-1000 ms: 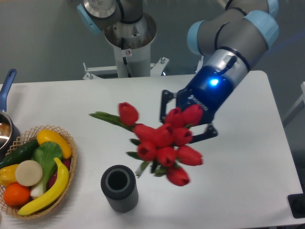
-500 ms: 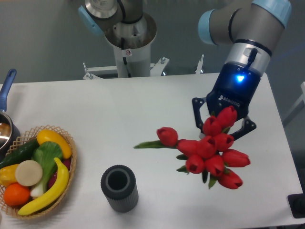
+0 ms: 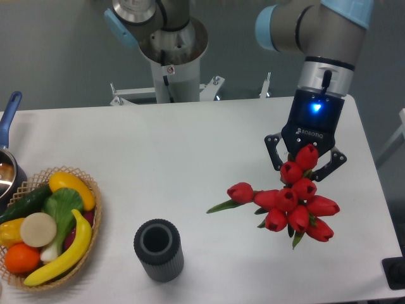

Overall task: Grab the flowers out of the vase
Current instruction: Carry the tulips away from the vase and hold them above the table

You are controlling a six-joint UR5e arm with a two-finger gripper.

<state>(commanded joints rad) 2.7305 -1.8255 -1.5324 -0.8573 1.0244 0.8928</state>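
1. Nearest to the camera, a little left of the middle, stands the vase [image 3: 158, 249] – dark grey, ribbed, upright on the table [image 3: 190, 145], with its round mouth open and nothing inside it.
2. At the near left edge is a wicker basket [image 3: 92, 193] with a banana [image 3: 66, 250], an orange [image 3: 22, 258] and other fruit and vegetables in it.
3. To the right and somewhat farther are the flowers [image 3: 288, 199], well apart from the vase. The red buds make a cluster under the gripper, and one bud with a green leaf reaches to the left. This long axis lies almost level, with the leaf tip pointing left and a little near.
4. The gripper [image 3: 305, 166] comes down from above, and its two dark fingers [image 3: 274, 152] are spread on both sides of the upper buds. The bunch seems pinched between them, but the contact itself is hidden by the buds.
5. Farther left, at the table edge, a blue-handled pot [image 3: 9, 126] is partly in view.
6. Farthest, behind the table, stands the arm base [image 3: 171, 44].
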